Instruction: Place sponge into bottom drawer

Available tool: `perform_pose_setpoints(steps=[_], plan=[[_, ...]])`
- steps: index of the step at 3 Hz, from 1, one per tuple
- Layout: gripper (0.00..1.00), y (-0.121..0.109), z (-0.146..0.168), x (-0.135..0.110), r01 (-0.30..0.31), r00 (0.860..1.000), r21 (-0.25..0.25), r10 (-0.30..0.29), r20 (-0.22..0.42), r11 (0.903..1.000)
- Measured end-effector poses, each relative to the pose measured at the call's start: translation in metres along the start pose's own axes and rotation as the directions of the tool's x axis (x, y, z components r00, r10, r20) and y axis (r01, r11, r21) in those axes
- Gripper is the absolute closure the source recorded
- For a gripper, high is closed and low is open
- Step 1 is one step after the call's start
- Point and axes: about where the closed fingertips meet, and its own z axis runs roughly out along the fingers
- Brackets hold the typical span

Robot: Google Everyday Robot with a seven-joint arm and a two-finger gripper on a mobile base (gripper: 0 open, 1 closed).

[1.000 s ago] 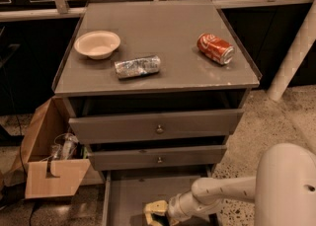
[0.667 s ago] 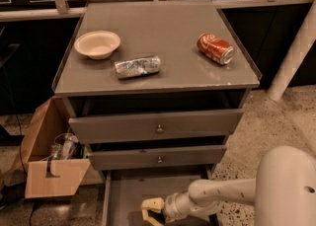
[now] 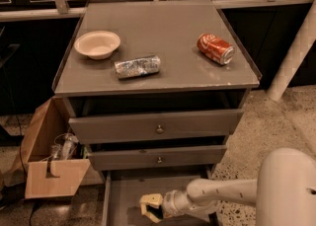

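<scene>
Placing step: my gripper (image 3: 158,209) hangs low inside the open bottom drawer (image 3: 124,193), jaws pinching the sponge (image 3: 149,201) just above its floor; next move, I judge, lower slightly and release.

Bottom drawer (image 3: 121,194) front beyond the lower edge, tool (image 3: 151,208) low inside it.

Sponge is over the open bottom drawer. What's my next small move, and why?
Probably lower slightly and release. The gripper holds the sponge just above the bottom drawer floor, well inside its side walls, so it should land inside.
</scene>
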Motion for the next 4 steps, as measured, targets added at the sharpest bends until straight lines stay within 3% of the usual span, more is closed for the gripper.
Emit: perform_pose_setpoints(steps=[2,4], plan=[[1.0,-0.016,0.028,-0.005,-0.089,0.996,-0.02,0.089,-0.002,0.9958],[1.0,-0.025,0.042,-0.009,-0.111,0.993,-0.009,0.111,0.026,0.9938]])
